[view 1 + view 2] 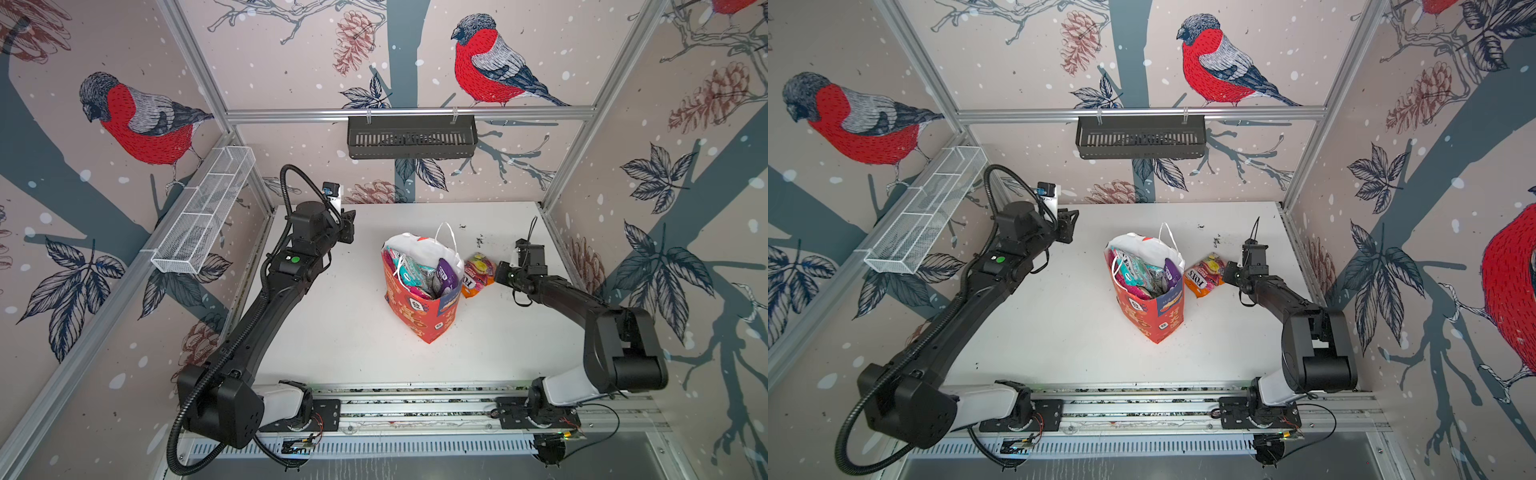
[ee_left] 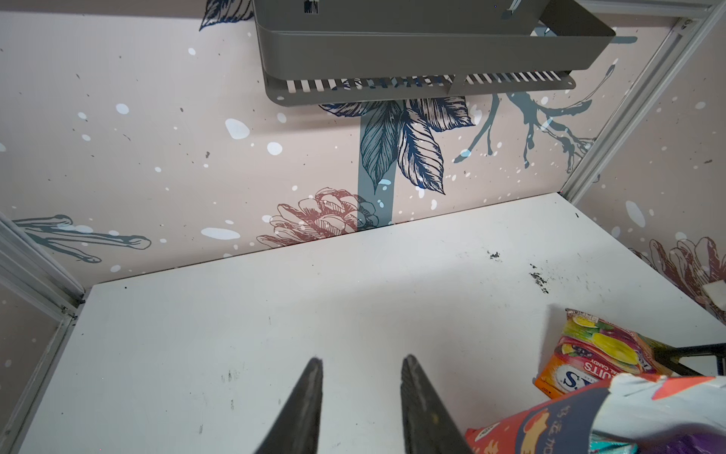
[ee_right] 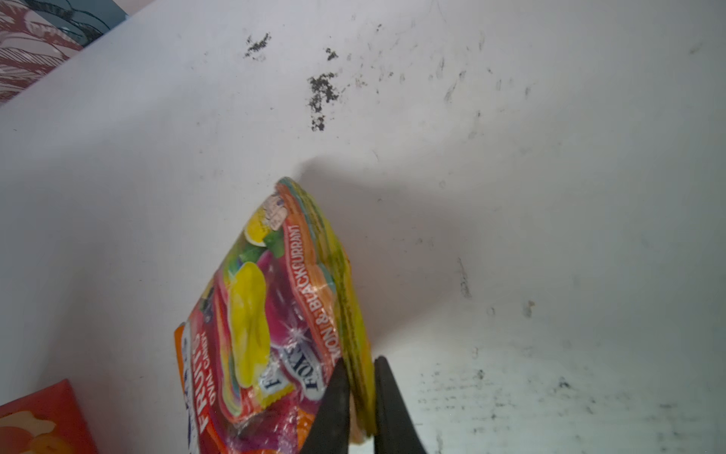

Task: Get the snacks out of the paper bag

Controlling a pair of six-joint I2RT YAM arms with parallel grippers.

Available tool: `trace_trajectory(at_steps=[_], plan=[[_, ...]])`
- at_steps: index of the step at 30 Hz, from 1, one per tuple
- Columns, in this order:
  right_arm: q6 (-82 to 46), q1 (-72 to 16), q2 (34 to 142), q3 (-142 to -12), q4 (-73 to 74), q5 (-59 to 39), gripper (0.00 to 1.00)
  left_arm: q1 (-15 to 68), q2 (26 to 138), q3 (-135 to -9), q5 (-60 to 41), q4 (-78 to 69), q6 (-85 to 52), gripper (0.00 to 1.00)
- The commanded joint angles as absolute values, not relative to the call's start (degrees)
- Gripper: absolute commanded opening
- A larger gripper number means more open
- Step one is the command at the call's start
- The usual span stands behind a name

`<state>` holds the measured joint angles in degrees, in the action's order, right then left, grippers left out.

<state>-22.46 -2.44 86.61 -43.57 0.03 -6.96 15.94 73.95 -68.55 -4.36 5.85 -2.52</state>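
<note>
The red paper bag (image 1: 419,307) (image 1: 1154,316) stands upright mid-table, with its mouth open. Inside it I see snacks: a purple pack (image 1: 446,274), a teal pack (image 1: 415,272) and a pink one (image 1: 390,259). An orange FOX'S candy pack (image 1: 478,274) (image 3: 267,314) is outside the bag, just to its right, tilted over the table. My right gripper (image 1: 496,272) (image 3: 359,359) is shut on that pack's sealed edge. My left gripper (image 1: 351,226) (image 2: 361,359) hangs open and empty over the back left of the table, apart from the bag.
A black slotted basket (image 1: 411,137) hangs on the back wall and a white wire basket (image 1: 203,212) on the left wall. Dark specks (image 1: 478,240) mark the table behind the orange pack. The enclosure walls stand close on three sides.
</note>
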Motion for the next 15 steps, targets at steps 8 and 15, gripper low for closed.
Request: trace_trajectory(at_steps=[8,15], plan=[[-17.4,-2.3,84.4,-48.9,-8.1,-5.1,0.44,16.7,77.8,-71.6,-8.3,10.1,-1.5,0.34],[-14.5,-3.2,70.5,-54.9,-12.6,-12.9,0.5,18.3,79.2,-73.2,-11.6,13.9,0.1,0.35]])
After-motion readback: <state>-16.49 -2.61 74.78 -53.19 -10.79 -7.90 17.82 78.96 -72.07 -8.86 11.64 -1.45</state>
